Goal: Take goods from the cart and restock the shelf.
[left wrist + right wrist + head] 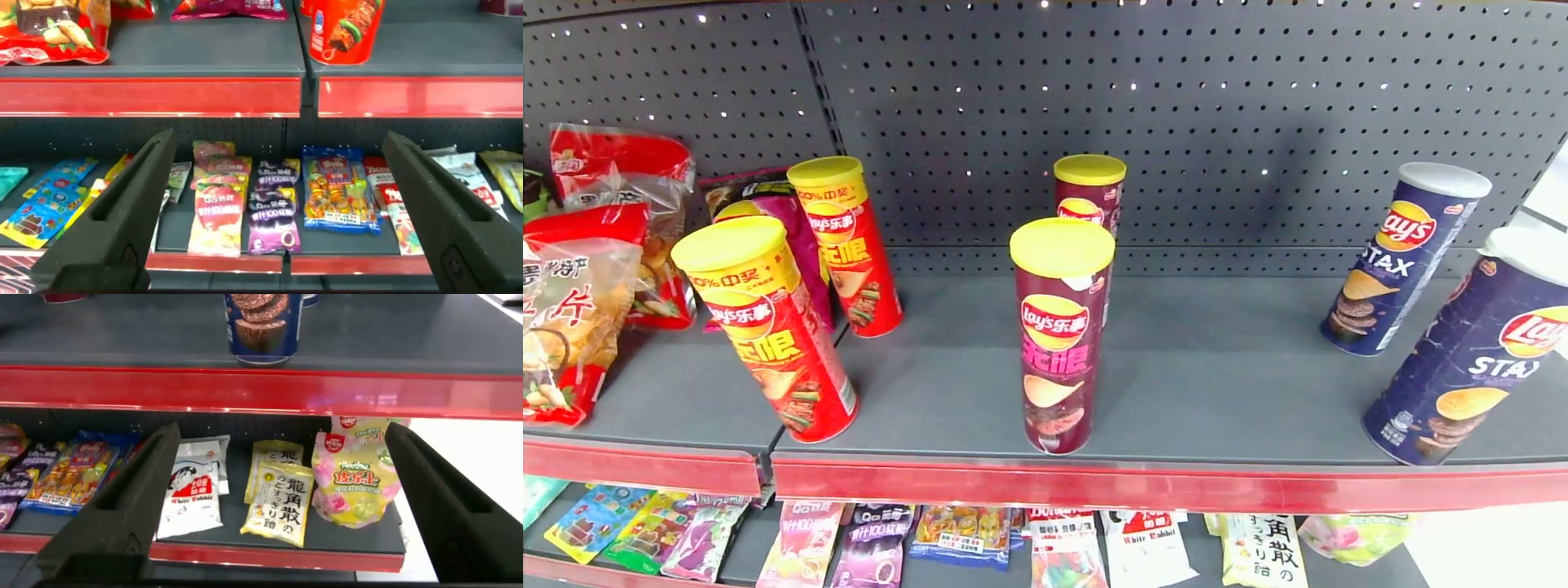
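Yellow lids [737, 242] topped red chip cans [776, 351] and maroon cans [1058, 351], white lids [1444, 179] navy cans [1401, 269]; the shelf [1217, 367] was grey, red-edged.

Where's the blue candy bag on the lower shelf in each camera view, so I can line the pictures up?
Head view: blue candy bag at the bottom edge, below and to the left of the front maroon chip can.
Left wrist view: bag directly beside the purple pouch.
Right wrist view: bag along the row from the white bag.
Shared landmark: the red shelf edge strip above it.
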Robot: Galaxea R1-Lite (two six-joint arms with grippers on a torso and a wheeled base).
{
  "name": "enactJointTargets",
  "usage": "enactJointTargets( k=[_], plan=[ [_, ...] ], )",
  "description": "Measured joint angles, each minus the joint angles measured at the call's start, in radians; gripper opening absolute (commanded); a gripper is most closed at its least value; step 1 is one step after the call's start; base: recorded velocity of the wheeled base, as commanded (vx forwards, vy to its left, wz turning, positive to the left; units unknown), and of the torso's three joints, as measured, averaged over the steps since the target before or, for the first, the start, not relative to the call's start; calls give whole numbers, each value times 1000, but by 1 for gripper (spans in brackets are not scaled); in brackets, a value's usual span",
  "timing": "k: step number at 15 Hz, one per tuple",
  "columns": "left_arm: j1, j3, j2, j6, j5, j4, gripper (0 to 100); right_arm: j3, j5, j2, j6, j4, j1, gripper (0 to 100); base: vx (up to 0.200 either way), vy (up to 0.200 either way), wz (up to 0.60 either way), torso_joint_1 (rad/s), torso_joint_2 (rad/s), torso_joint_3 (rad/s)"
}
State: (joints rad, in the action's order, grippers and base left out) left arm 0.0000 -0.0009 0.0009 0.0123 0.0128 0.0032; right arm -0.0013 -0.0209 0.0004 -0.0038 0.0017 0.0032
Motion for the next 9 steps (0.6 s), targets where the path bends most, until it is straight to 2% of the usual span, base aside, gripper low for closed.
enactJointTargets(
  k=[9],
  plan=[
    [0,-1,0,0,0,0,100,0,0,0,1,0,0,100,0,0,0,0,0,0]
  ],
)
